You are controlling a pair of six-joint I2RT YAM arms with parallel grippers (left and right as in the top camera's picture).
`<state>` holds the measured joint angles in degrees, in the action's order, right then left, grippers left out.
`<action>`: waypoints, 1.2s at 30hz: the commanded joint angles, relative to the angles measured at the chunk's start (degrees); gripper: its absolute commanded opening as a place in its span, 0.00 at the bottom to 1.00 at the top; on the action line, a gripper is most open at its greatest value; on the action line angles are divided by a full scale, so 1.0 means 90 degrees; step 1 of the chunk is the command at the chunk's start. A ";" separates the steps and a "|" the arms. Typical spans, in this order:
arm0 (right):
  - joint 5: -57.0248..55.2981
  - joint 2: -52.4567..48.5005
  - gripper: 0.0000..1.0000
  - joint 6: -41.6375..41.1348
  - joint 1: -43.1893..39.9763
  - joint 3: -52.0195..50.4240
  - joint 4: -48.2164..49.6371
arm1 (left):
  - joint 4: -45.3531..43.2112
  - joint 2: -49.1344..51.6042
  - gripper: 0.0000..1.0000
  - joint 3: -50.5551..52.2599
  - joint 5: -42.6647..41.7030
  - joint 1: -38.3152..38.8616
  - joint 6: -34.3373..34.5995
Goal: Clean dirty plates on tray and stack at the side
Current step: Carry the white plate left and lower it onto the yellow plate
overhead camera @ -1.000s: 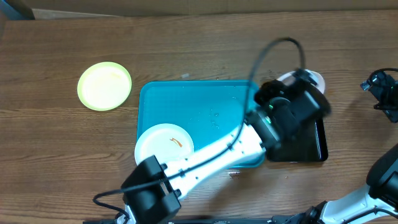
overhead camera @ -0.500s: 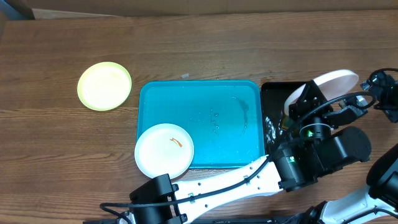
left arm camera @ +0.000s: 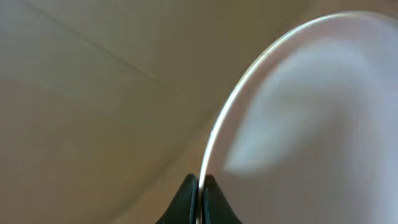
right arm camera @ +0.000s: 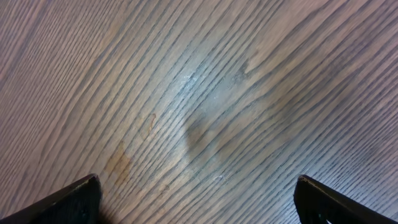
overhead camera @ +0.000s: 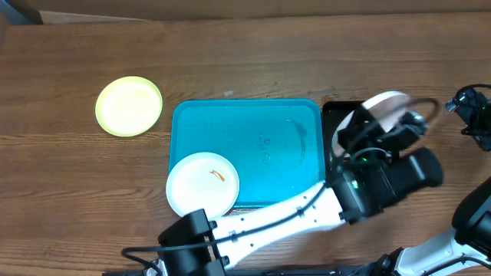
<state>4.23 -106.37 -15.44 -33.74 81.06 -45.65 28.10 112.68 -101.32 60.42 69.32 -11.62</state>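
The left end effector [left arm camera: 199, 186] grips the rim of a white plate [left arm camera: 311, 112], tilted above the black tray [overhead camera: 328, 115] — judged the cleaning step. The right end effector [right arm camera: 199, 202] hangs open and empty over bare counter [right arm camera: 186, 93]. A smeared plate [overhead camera: 202, 184] lies in the near-left corner of the tray [overhead camera: 253, 130]; the green plate [overhead camera: 129, 106] rests on the counter beyond, well apart. Next move: lift the white plate over the tray rim to the green plate — the far counter offers open room.
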 commanded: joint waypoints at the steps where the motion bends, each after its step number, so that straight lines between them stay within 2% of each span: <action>1: -0.0007 0.0019 1.00 -0.0053 -0.0010 0.0143 0.0022 | 0.0692 -0.0010 0.04 -0.0107 -0.2152 -0.0685 0.2346; 2: -0.0007 0.0019 1.00 -0.0053 -0.0010 0.0143 0.0022 | 0.0971 -0.0010 0.04 -0.0107 -0.2854 -0.0986 0.2824; 4: -0.0007 0.0019 1.00 -0.0053 -0.0010 0.0143 0.0022 | 0.1226 -0.0010 0.04 -0.0107 -0.4078 -0.1557 0.3303; 11: -0.0007 0.0019 1.00 -0.0053 -0.0010 0.0143 0.0022 | 0.1518 -0.0010 0.04 -0.0107 -0.9107 -0.4153 0.3347; 14: -0.0007 0.0019 1.00 -0.0053 -0.0010 0.0143 0.0022 | 0.1979 -0.0010 0.04 -0.0107 -1.0433 -0.5391 0.3339; 19: -0.0007 0.0019 1.00 -0.0053 -0.0010 0.0143 0.0022 | 0.3203 -0.0010 0.04 -0.0107 -1.0304 -0.7461 0.3079; 26: -0.0007 0.0019 1.00 -0.0053 -0.0010 0.0143 0.0022 | 0.4376 -0.0010 0.04 -0.0078 -0.8791 -0.9743 0.2909; 31: -0.0007 0.0019 1.00 -0.0053 -0.0010 0.0143 0.0022 | 0.4277 -0.0010 0.04 0.0211 -0.8483 -1.0775 0.2919; 36: -0.0010 0.0019 1.00 -0.0053 -0.0010 0.0143 0.0022 | 0.3487 -0.0010 0.04 0.0750 -0.8410 -1.1111 0.2992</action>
<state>4.25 -106.37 -15.42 -33.76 81.06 -45.67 61.56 112.75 -97.43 -16.25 -30.76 15.97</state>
